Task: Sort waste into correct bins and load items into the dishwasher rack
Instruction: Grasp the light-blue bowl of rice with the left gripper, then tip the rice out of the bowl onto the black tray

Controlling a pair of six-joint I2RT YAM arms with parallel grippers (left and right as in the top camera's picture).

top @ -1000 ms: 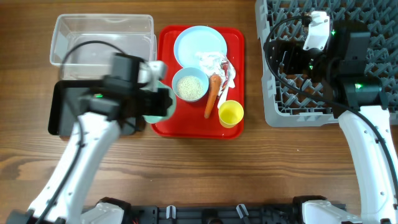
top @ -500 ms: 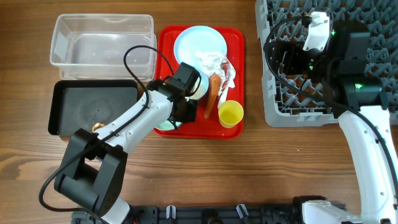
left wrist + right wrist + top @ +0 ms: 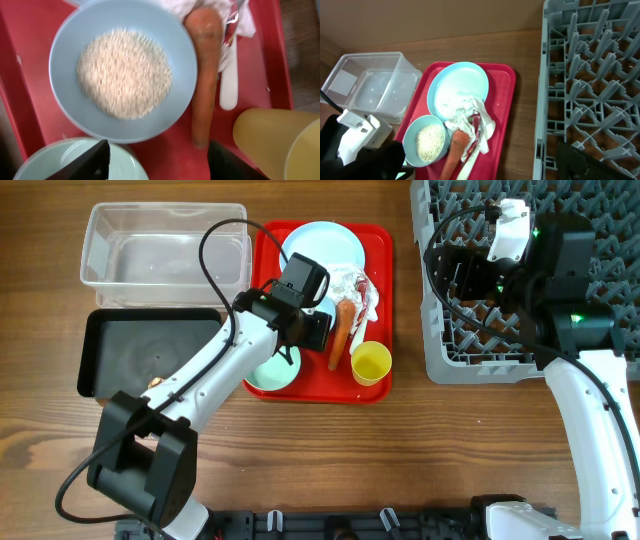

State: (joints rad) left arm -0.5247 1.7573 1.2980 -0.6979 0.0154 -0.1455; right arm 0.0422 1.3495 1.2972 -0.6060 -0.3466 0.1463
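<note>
My left gripper (image 3: 305, 330) (image 3: 160, 167) hovers open over the red tray (image 3: 385, 250), nothing between its fingers. Just ahead of it sits the small light-blue bowl (image 3: 122, 70), full of white rice (image 3: 125, 72). The pale-green bowl (image 3: 270, 370) (image 3: 75, 160) stands empty at the tray's front left, by my left finger (image 3: 95, 162). An orange carrot (image 3: 340, 335) (image 3: 205, 75), white spoon (image 3: 228, 85) and yellow cup (image 3: 371, 363) lie to the right. The napkin (image 3: 345, 280) and red wrapper (image 3: 476, 125) rest on the tray at the light-blue plate's front edge. My right gripper (image 3: 455, 275) (image 3: 480, 167) stays open above the dishwasher rack (image 3: 600, 330).
The clear bin (image 3: 165, 255) stands empty at the back left. In front of it is the black bin (image 3: 120, 345), with a small brown lump (image 3: 155, 382) at its near edge. Bare wood lies between the tray and the rack.
My left gripper set the pale-green bowl down at the tray's front left, let go, and moved back over the rice bowl with its jaws opening. The right arm has not moved.
</note>
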